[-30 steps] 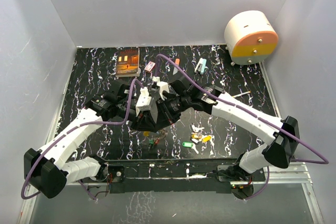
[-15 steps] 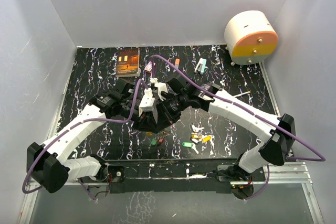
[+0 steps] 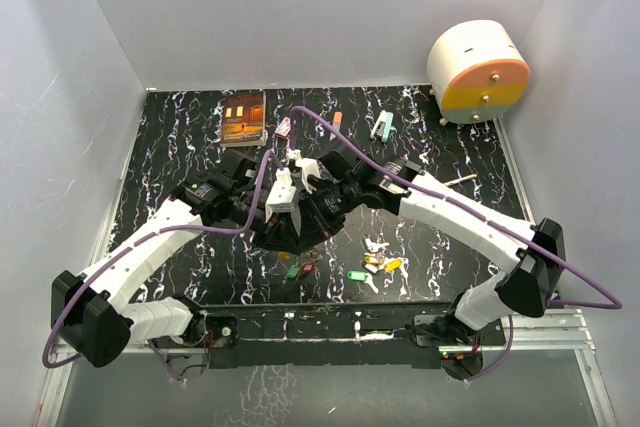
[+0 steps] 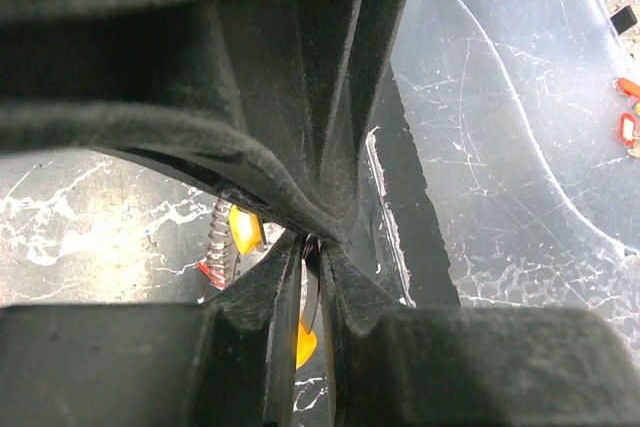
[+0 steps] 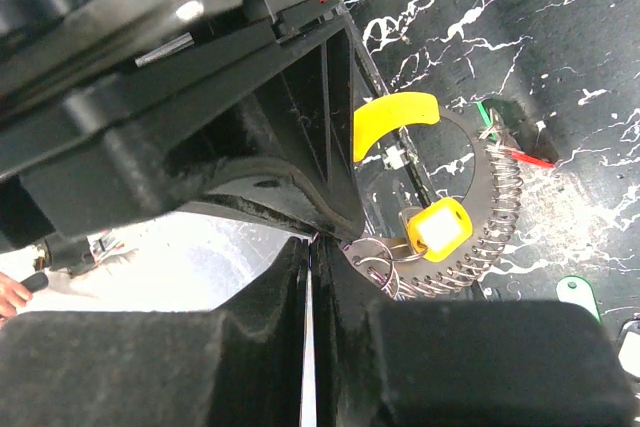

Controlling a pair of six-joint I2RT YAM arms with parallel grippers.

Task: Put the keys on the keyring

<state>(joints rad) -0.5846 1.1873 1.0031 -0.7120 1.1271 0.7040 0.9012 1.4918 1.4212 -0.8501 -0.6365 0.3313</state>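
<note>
Black, white-veined surface (image 3: 160,167) fills my top view, both arms meeting at its centre. The right gripper (image 5: 307,277) is pinched tight on the keyring (image 5: 307,347), a thin silvery wire between its fingers. The left gripper (image 4: 312,272) is closed to a slit on a thin dark edge I cannot identify. A yellow-headed key (image 5: 440,227) hangs at 8 o'clock from the right fingertips. Loose keys (image 3: 380,265) lie at 4 o'clock from the grippers.
</note>
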